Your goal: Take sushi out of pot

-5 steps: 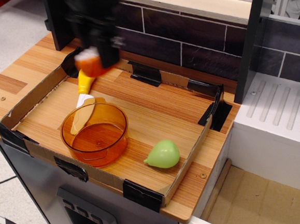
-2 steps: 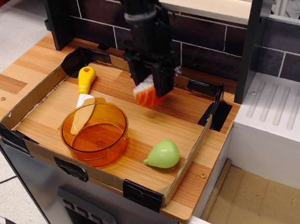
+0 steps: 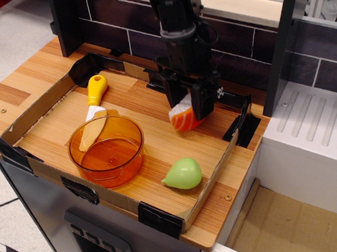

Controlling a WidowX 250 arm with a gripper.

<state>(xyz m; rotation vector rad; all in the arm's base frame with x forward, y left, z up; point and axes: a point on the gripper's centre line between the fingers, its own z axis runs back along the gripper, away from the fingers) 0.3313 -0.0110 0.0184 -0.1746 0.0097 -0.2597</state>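
The orange salmon sushi [image 3: 185,118] with pale stripes and a white rice side is held in my gripper [image 3: 188,108], which is shut on it at the back right of the cardboard tray, low over the wood or touching it. The translucent orange pot [image 3: 107,150] stands at the front left of the tray, well to the left of the gripper, with nothing in it.
A toy knife with a yellow handle [image 3: 94,92] lies behind the pot, its blade against the pot's far rim. A pale green pear-shaped toy [image 3: 183,174] lies at the front right. Low cardboard walls [image 3: 36,110] ring the tray. A dark tiled wall [image 3: 239,62] stands behind.
My gripper has carried the sushi from above the knife at the back left across to the right and down to the tray's back right.
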